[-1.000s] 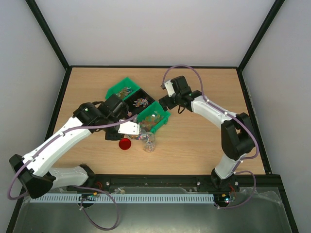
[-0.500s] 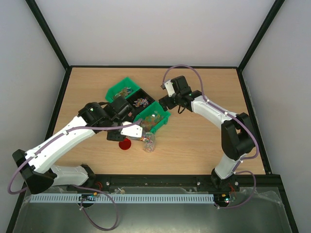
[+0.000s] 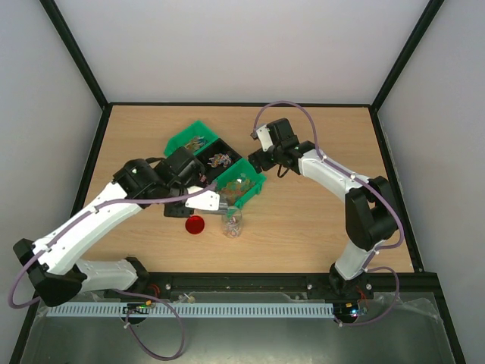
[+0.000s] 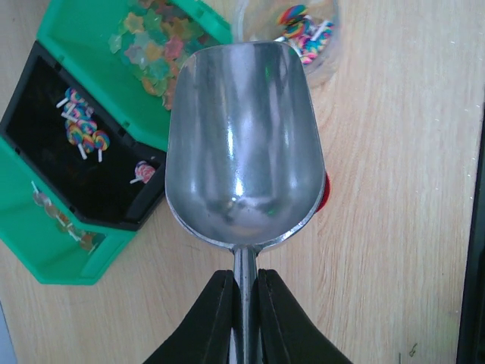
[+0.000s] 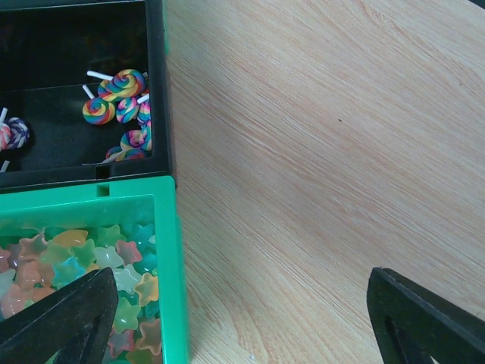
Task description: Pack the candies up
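Observation:
My left gripper (image 4: 244, 277) is shut on the handle of a silver metal scoop (image 4: 244, 144), whose bowl is empty and hangs just short of a clear jar (image 4: 292, 30) holding a few swirl candies. Star-shaped candies (image 4: 155, 49) fill the near green bin (image 3: 241, 184). Swirl lollipop candies (image 5: 121, 91) lie in the black bin (image 3: 220, 155). My right gripper (image 5: 242, 318) is open and straddles the green bin's side wall (image 5: 168, 265): one finger (image 5: 61, 318) over the stars, the other finger (image 5: 424, 318) over bare table.
A red lid (image 3: 195, 224) lies on the wood beside the jar (image 3: 233, 224), partly under the scoop in the left wrist view. A second green bin (image 3: 195, 136) with a few wrapped sweets sits behind the black one.
The left arm with the scoop swung slightly toward the jar, then drew back a little. The right arm has stayed in place at the green bin.

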